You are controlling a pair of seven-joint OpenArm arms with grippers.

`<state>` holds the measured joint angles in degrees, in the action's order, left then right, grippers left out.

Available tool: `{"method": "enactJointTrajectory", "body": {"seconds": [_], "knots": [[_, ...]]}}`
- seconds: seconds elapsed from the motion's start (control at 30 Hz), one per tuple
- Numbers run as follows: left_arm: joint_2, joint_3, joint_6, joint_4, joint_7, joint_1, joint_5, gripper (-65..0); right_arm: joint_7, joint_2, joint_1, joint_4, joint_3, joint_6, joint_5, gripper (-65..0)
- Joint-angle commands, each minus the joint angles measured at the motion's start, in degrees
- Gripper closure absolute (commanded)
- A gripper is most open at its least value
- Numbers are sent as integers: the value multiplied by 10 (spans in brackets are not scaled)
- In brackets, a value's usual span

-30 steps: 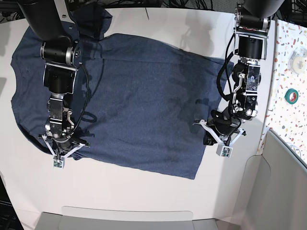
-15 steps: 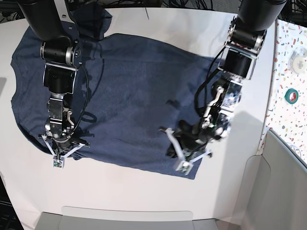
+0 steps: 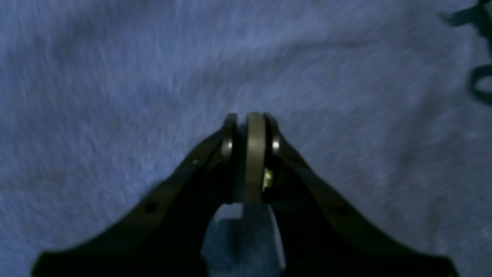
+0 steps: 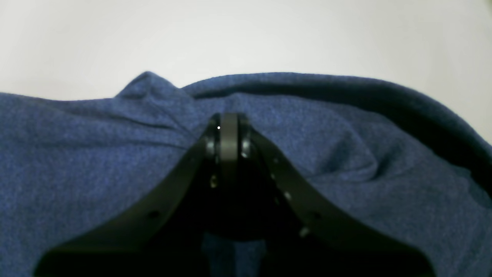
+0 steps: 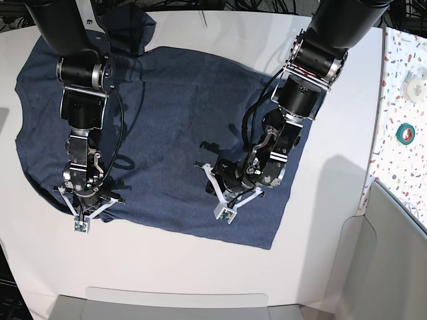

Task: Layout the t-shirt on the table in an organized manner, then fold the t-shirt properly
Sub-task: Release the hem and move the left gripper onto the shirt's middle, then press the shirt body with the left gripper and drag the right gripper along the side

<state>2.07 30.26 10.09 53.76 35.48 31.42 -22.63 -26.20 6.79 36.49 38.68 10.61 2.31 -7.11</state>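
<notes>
Left end effector (image 5: 225, 200) shut and empty above t-shirt (image 5: 167, 120) fabric, moved from the right inward; right end effector (image 5: 81, 212) clamped on hem.

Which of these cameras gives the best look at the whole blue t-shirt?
The base view: it looks down on the t-shirt spread across the white table, showing nearly its full outline. The left wrist view shows only blurred blue fabric filling the picture. The right wrist view shows one rumpled edge against the table.
</notes>
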Motion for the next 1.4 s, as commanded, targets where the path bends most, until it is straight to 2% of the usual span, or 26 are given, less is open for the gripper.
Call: {"method": "enactJointTrajectory", "body": {"seconds": [0.0, 0.13, 0.27, 0.43, 1.0, 1.17, 1.37], "knots": [[-4, -2, 2, 5, -9, 18, -3, -30, -8, 3, 11, 4, -1, 1, 0, 0], [-2, -2, 2, 4, -7, -6, -3, -29, -8, 3, 11, 5, -1, 1, -1, 0], [28, -2, 2, 17, -11, -46, -3, -28, -8, 4, 11, 7, -1, 1, -1, 0], [45, -2, 2, 29, -12, -65, -3, -28, -7, 6, 17, 7, -1, 1, -1, 0], [46, -2, 2, 30, -13, -73, -3, -28, -9, 27, 65, -2, -1, 1, -1, 0], [50, -2, 2, 30, -13, -73, -3, -28, -2, 29, 80, -68, -1, 1, -1, 0], [57, -2, 2, 31, -13, -80, -3, -28, 14, 37, 80, -79, -1, 1, -1, 0]]}}
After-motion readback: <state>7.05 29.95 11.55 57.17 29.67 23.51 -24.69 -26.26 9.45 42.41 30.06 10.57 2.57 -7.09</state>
